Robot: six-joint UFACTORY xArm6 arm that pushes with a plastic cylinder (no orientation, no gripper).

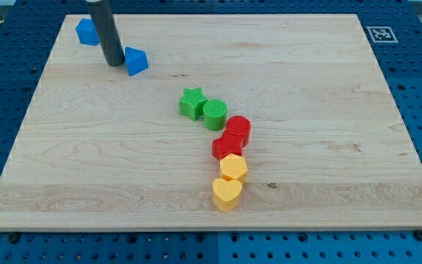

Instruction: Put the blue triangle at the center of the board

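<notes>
Two blue blocks lie at the wooden table's [328,183] 10 o'clock corner. My tip [113,64], a bare rod with no gripper and holding nothing, touches the blue triangle [136,61] from 9 o'clock. An off-centre push may rotate it aside, toward the green star [192,103].

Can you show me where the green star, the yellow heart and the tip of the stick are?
green star [191,103], camera view, middle of its top face
yellow heart [227,193], camera view, middle of its top face
my tip [113,64], camera view, rod's very bottom end
</notes>
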